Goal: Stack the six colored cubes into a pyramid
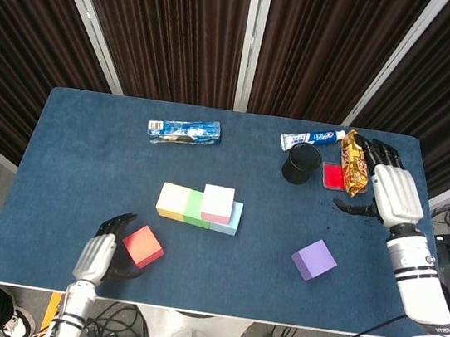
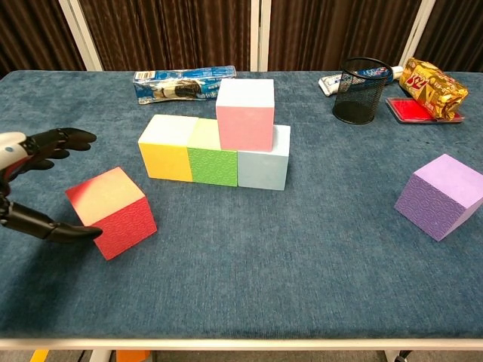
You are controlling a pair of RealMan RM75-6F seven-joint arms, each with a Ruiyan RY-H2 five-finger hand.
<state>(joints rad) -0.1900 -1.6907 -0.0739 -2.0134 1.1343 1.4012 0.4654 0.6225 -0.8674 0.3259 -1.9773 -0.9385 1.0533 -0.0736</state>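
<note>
Half of the left hand [image 2: 34, 185] is cut off, fingers spread beside the red cube [image 2: 112, 212], gripping nothing.

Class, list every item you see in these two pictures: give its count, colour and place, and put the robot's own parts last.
Base row cubes: 3, yellow, green, light blue, touching, table centre.
Pink cube: 1, on the row's right part.
Red cube: 1, front left.
Purple cube: 1, front right.
Blue packet: 1, back left.
Mesh cup: 1, black, back right.
Toothpaste tube: 1, white-blue, behind cup.
Snack bag: 1, gold, on red item.
Table: 1, blue.
Left hand: open, beside red cube.
Right hand: open, by snack bag.
</note>
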